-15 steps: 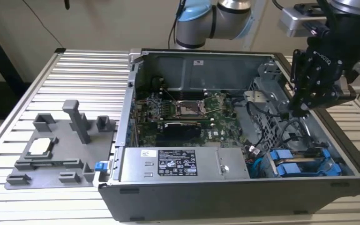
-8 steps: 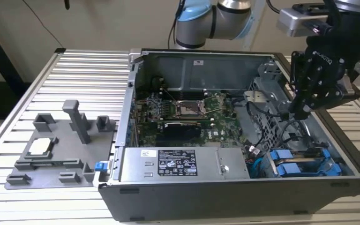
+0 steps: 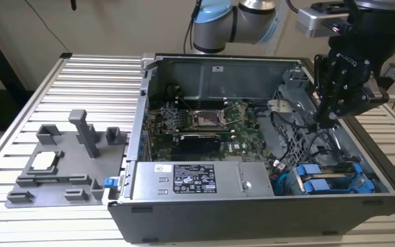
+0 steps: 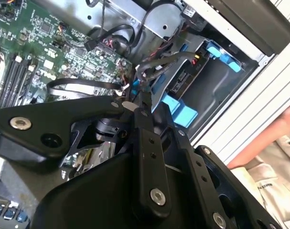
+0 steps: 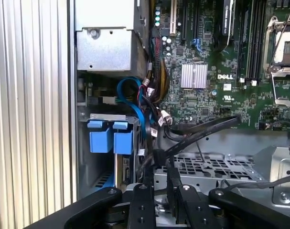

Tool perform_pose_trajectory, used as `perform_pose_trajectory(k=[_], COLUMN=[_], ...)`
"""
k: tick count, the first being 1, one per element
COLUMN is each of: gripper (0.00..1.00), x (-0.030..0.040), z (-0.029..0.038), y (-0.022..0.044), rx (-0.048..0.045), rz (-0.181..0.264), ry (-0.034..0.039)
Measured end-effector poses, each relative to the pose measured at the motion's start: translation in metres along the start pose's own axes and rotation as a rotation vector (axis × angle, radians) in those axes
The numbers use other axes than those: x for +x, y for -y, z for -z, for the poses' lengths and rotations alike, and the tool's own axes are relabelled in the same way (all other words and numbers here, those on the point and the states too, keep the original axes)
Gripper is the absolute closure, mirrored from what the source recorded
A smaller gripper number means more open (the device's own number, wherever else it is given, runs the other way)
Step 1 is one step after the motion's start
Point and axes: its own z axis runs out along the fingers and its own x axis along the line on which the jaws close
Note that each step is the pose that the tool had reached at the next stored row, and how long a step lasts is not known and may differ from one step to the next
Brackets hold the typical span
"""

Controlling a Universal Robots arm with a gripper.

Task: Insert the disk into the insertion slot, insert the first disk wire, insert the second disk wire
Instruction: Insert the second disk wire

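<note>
First wrist view: the black two-fingered gripper was pinched narrow on a flat black wire above the open black computer case. The silver-grey disk in its bright blue plastic carrier sat in the grey sheet-metal insertion slot, near the fingertips toward the case's side wall. Loose cables crowded that corner.

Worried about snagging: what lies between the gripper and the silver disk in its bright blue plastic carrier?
In the first wrist view, a tangle of black and blue cables lies between the gripper and the disk.
</note>
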Motion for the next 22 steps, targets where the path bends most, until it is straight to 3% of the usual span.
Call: perform_pose_trajectory(k=[5,8,13,19,22], gripper=[0.74,0.74,0.74,0.74,0.74], x=[-0.0028,-0.0056,-0.0106,-0.0124,-0.0128], z=[0.0007,0.0011,0.0017,-0.0029,-0.0037], y=[-0.0067,-0.0112,-0.0192,-0.0251,-0.0271], rx=[0.0117,0.0199,0.0342,0.0576,0.0655], rz=[0.003,0.004,0.006,0.019,0.029], ry=[-0.0274,-0.039,-0.0524,-0.0568,-0.0655])
